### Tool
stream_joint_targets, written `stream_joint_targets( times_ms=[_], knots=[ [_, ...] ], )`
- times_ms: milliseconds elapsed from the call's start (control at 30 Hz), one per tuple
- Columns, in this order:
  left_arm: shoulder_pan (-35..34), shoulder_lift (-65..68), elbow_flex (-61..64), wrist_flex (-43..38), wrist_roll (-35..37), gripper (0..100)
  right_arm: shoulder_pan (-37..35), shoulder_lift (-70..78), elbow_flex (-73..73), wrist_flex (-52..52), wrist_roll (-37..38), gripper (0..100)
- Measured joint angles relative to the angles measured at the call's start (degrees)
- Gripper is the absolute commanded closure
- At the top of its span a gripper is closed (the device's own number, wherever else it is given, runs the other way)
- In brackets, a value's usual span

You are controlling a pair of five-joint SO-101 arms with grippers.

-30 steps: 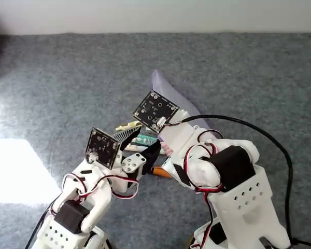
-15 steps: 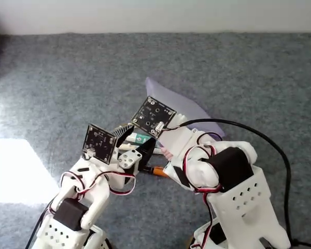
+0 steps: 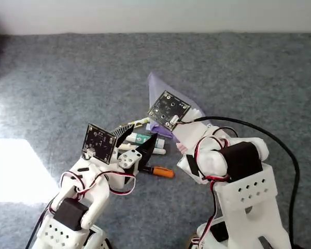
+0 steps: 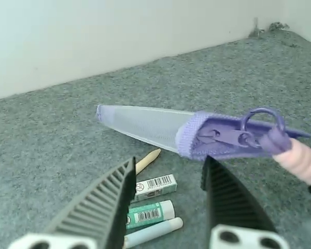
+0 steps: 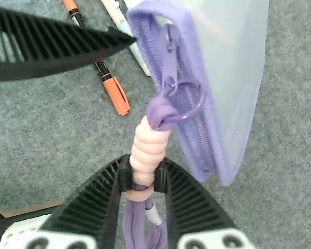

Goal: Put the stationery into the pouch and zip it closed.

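Observation:
The translucent pouch (image 5: pixel 223 67) with a purple zipper (image 5: pixel 184 98) hangs tilted over the grey carpet, also seen as the pouch (image 3: pixel 168 93) in the high view. My right gripper (image 5: pixel 143 171) is shut on the pink coiled strap (image 5: pixel 145 142) tied to the zipper pull ring. My left gripper (image 4: pixel 168 166) hangs open just in front of the pouch's zipper end (image 4: pixel 223 137), nothing between its fingers. Below it lie a wooden stick (image 4: pixel 147 160), two labelled sticks (image 4: pixel 154 184) and a pale pen (image 4: pixel 153 232). An orange marker (image 3: pixel 159 171) lies between the arms.
Grey carpet (image 3: pixel 67 72) stretches around the arms, with a white wall (image 4: pixel 93 31) behind. A bright patch of light (image 3: pixel 10 171) lies at the left. One finger (image 5: pixel 52 46) of the left gripper crosses close to the pouch in the right wrist view.
The right arm has drawn back to the right with the strap, swinging the pouch and uncovering the orange marker. The left gripper shifted slightly to the left, staying open.

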State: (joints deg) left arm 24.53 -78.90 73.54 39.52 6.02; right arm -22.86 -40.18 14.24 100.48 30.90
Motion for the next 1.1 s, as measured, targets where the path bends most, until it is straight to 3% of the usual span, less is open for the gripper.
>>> stream_joint_targets(
  times_ms=[700, 1000, 1100],
  knots=[
    [6.68, 0.09, -5.54, 8.18, -1.67, 79, 0.26, 0.00, 0.00, 0.09, 0.09, 98.9],
    [6.68, 0.09, -1.14, 7.82, -1.85, 80, 0.26, 0.00, 0.00, 0.09, 0.09, 98.9],
    [3.87, 0.09, -0.79, 6.07, -2.02, 80, 0.26, 0.00, 0.00, 0.09, 0.09, 98.9]
  ],
)
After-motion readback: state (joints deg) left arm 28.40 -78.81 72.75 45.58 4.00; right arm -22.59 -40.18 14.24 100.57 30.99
